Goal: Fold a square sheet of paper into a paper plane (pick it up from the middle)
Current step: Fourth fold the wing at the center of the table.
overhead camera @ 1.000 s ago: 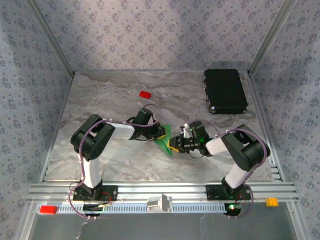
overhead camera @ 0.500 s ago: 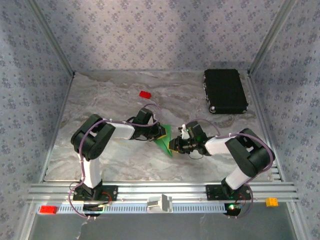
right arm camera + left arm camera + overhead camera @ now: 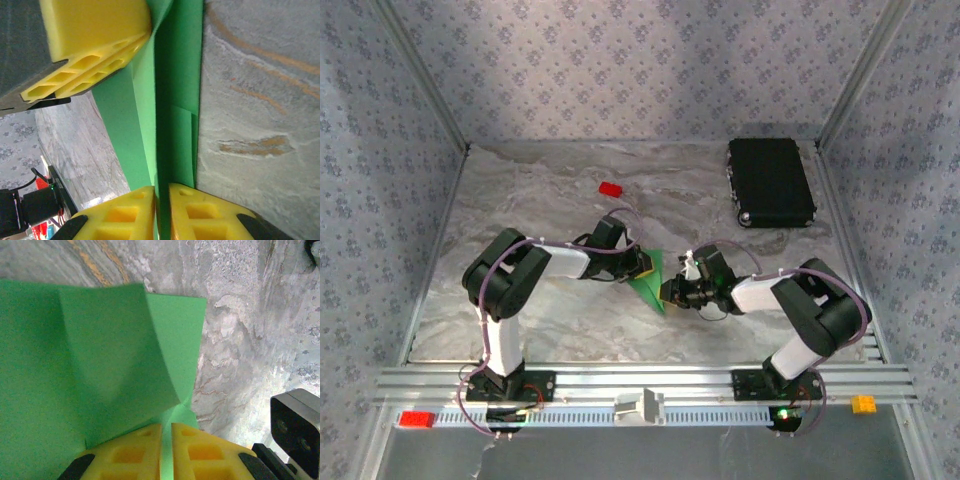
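The left gripper (image 3: pixel 166 434) is clamping its two yellow, lattice-moulded fingers (image 3: pixel 135 452) onto the green paper (image 3: pixel 100 365), with only the thin sheet showing in the slit between them. The right gripper (image 3: pixel 162 202) is pinching the same paper in the same way, its pads closing on a creased edge. The paper is matte and plain. It is partly folded, with an angled flap overlapping a flat layer and sharp straight creases.

From above, the paper (image 3: pixel 648 275) is showing as a small triangle with a pointed tip, left of the black case (image 3: pixel 771 182), well apart from it and nearer the arm bases. The two grippers are meeting over it and covering much of it, so its full outline is hard to make out, and I cannot tell whether it is touching the table (image 3: pixel 540 200). The left wrist view is cutting off the sheet's left side. The table is grey, marble-veined and smooth. The case is rectangular, black and hard-edged. A small red block (image 3: pixel 610 189) is lying well to the left of the case.
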`<action>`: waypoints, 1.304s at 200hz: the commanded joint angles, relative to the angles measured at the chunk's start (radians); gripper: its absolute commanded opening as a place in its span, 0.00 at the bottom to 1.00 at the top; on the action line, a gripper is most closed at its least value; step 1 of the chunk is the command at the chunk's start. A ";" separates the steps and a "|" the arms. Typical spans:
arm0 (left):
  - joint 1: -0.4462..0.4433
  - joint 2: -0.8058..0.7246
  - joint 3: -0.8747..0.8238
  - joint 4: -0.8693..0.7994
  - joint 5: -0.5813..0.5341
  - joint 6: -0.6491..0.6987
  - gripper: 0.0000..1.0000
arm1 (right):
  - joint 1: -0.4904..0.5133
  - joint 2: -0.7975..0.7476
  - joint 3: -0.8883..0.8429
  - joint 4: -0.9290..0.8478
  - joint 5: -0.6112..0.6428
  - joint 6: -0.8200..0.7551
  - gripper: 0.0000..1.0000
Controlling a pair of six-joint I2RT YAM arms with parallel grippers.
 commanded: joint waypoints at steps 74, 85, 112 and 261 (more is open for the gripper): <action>-0.006 0.034 -0.008 -0.034 -0.005 0.025 0.13 | 0.030 0.014 -0.052 -0.122 0.021 0.040 0.13; -0.005 0.034 -0.008 -0.034 -0.006 0.025 0.13 | 0.032 0.016 -0.062 -0.110 0.025 0.050 0.12; -0.005 0.036 -0.008 -0.032 -0.004 0.024 0.13 | 0.032 0.007 -0.060 -0.111 0.026 0.055 0.12; -0.020 -0.054 -0.010 0.042 0.020 0.043 0.18 | 0.014 0.079 -0.110 -0.032 0.036 0.173 0.02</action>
